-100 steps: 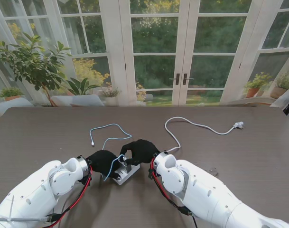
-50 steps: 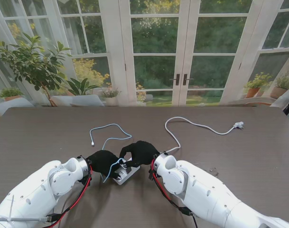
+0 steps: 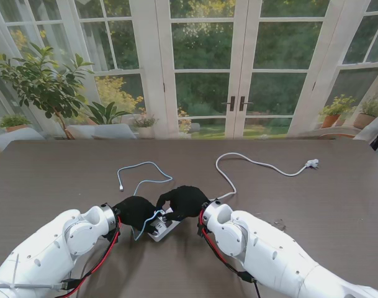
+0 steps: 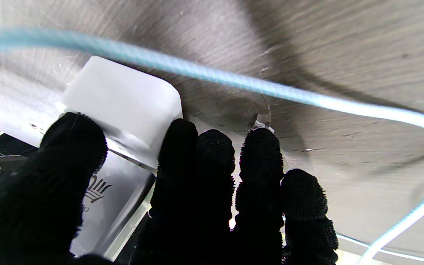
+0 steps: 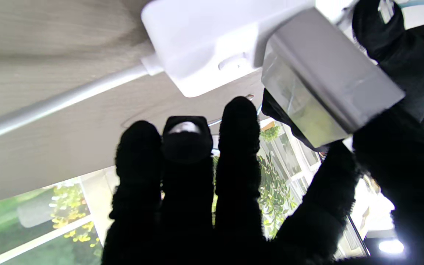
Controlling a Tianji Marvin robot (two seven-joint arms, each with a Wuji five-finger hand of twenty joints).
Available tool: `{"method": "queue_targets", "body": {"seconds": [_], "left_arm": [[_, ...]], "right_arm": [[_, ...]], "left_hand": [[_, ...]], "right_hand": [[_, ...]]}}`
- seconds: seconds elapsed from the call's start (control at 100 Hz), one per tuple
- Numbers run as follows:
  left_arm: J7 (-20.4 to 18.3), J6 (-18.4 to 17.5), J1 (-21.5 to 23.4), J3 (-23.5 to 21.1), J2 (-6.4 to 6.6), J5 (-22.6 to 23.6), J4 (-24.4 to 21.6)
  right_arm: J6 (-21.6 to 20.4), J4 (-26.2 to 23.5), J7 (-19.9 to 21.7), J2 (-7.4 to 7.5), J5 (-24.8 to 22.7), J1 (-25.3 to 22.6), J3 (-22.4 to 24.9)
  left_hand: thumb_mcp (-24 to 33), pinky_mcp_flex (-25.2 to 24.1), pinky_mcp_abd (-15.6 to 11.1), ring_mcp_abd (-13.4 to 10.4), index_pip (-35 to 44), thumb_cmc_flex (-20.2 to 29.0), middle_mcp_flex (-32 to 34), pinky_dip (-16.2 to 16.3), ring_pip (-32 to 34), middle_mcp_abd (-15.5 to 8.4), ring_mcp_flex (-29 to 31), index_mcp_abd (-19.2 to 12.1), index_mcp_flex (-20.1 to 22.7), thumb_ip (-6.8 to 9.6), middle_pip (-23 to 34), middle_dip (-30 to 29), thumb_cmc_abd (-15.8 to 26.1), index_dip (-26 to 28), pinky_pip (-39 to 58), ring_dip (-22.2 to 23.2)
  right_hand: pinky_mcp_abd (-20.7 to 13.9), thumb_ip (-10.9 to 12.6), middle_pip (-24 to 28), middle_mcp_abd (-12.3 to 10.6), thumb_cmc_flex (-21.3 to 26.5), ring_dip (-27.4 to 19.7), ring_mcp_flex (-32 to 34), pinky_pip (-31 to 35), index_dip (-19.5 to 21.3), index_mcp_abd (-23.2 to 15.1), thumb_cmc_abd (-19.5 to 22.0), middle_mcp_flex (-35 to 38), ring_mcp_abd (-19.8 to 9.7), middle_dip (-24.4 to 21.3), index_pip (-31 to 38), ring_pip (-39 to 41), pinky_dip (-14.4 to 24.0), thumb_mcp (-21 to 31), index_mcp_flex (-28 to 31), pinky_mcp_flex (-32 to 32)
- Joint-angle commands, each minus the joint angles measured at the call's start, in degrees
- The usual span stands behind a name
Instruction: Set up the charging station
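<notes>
Both black-gloved hands meet over a white power strip [image 3: 162, 228] lying near the near edge of the brown table [image 3: 337, 205], about midway between its left and right edges.

Left hand [image 3: 135, 212]: sits at the strip's left side. In the left wrist view the thumb [image 4: 68, 154] lies on one side of the strip's white rounded end [image 4: 123, 99] and the other fingers [image 4: 212, 162] bunch close together at the other side, touching it. Whether this is a real hold I cannot tell. A light blue cable [image 3: 146, 174] runs from between the hands out toward the middle of the table, looping and ending in a small plug on the left; the same cable crosses the left wrist view [image 4: 234, 81].

Right hand [image 3: 184, 200]: curled over the far end of the strip. The right wrist view shows a grey charger block [image 5: 326, 84] pinched between thumb and index finger, standing against the strip's white body [image 5: 212, 40]. The three remaining fingers [image 5: 186, 147] stretch forward, close together, clear of the block.

The strip's white cord [image 3: 257, 164] leaves from under the right hand and curves to a plug [image 3: 311, 164] lying toward the right far part of the table.
</notes>
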Motion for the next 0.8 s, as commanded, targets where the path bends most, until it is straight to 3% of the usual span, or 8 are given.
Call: {"method": "queue_targets", "body": {"seconds": [0.0, 0.21, 0.41, 0.61, 0.79], "left_arm": [[-2.2, -0.2, 1.5, 1.0, 0.07, 0.9, 1.6], [-2.4, -0.3, 1.5, 1.0, 0.14, 0.9, 1.5], [-2.8, -0.5, 1.6, 1.0, 0.25, 0.9, 1.3], [-3.5, -0.6, 2.1, 0.3, 0.47, 1.3, 0.7], [-3.7, -0.9, 2.0, 0.3, 0.48, 1.2, 0.8]], "right_arm": [[1.6, 3.0, 2.3, 1.98, -1.7, -2.6, -0.8], [3.1, -0.2, 1.7, 2.67, -2.8, -4.1, 1.6], [4.6, -4.2, 2.9, 3.30, -2.1, -6.0, 4.7], [5.9, -7.0, 3.7, 3.73, -1.7, -7.3, 7.2], [5.5, -7.1, 3.8, 3.73, -1.7, -7.2, 7.3]], "left_hand": [[5.6, -0.9, 0.4, -0.3, 2.3, 12.8, 0.1, 1.0, 0.6, -3.0, 0.6, -11.6, 4.6, 1.95, -0.4, 0.9, -8.2, 0.5, 3.1, 0.4], [5.6, -1.0, 0.3, -0.3, 2.2, 12.8, 0.1, 1.2, 0.6, -2.9, 0.5, -11.5, 4.6, 1.94, -0.4, 0.9, -8.3, 0.5, 3.0, 0.4], [5.6, -1.1, 0.1, -0.5, 2.2, 12.8, 0.1, 1.2, 0.5, -2.9, 0.4, -11.6, 4.6, 1.96, -0.5, 0.9, -8.2, 0.5, 3.0, 0.4], [5.6, -1.0, -0.1, -0.6, 2.1, 12.7, 0.1, 1.3, 0.4, -3.0, 0.5, -11.7, 4.6, 1.94, -0.5, 0.9, -8.3, 0.5, 2.9, 0.4], [5.7, -1.0, -0.1, -0.6, 2.1, 12.7, 0.1, 1.3, 0.4, -3.0, 0.4, -11.7, 4.6, 1.94, -0.5, 0.8, -8.2, 0.5, 2.9, 0.3]], "right_hand": [[0.3, 9.5, -1.4, -0.5, 3.0, -52.6, -3.9, -2.1, 6.9, 37.0, -1.8, -4.8, 1.2, -2.6, -1.8, -3.1, -0.7, 2.4, -1.2, -3.7], [1.0, 8.5, -4.0, 1.1, -2.0, -56.4, -10.6, -6.4, 3.8, 39.9, -3.3, -15.8, 2.7, -8.4, -6.7, -9.5, -2.5, -2.1, -12.0, -8.3], [2.6, 8.3, -6.6, 3.0, -7.4, -59.0, -14.9, -11.3, 0.2, 44.0, -1.1, -23.1, 4.7, -12.7, -9.8, -14.6, -3.7, -6.5, -19.9, -10.9], [2.9, 8.4, -6.6, 3.4, -8.4, -59.1, -14.7, -11.8, -0.8, 44.1, 0.6, -23.2, 4.7, -13.8, -9.5, -15.1, -3.6, -7.7, -20.6, -11.0], [3.2, 8.5, -5.5, 3.6, -7.2, -58.8, -11.9, -11.7, -0.7, 42.2, 1.4, -19.9, 4.0, -14.0, -7.5, -14.3, -3.5, -7.5, -16.4, -9.2]]}}
